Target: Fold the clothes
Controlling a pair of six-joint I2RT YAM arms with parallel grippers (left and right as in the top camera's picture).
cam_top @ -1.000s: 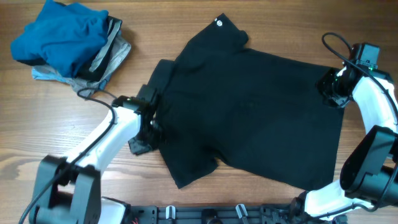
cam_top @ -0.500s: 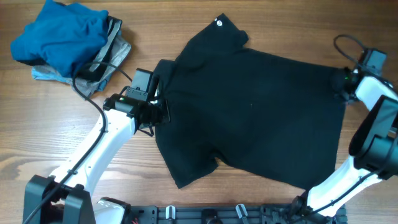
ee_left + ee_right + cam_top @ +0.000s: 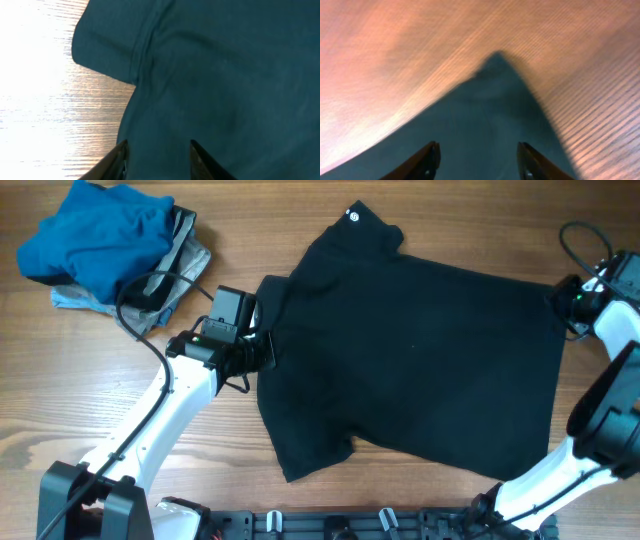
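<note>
The clothes, a black T-shirt [image 3: 410, 370] with a small white tag [image 3: 352, 216], lie spread flat across the wooden table. My left gripper [image 3: 262, 352] hovers over the shirt's left edge, just below the left sleeve [image 3: 107, 45]. In the left wrist view its jaws [image 3: 157, 150] stand open, with flat black fabric [image 3: 225, 75] under them. My right gripper [image 3: 565, 298] is at the shirt's far right corner. In the right wrist view it [image 3: 479, 152] stands open over the pointed corner of fabric [image 3: 495, 100], which lies on the wood.
A heap of bright blue [image 3: 95, 240] and grey [image 3: 185, 265] garments sits at the back left. The left arm's cable [image 3: 150, 290] loops near that heap. A black rail [image 3: 350, 525] runs along the table's front edge.
The left gripper has gone from shut to open and let the shirt go; the right has opened wider. The right arm has drawn the right corner outward, and the left has moved up along the left edge; the shirt lies flatter.
</note>
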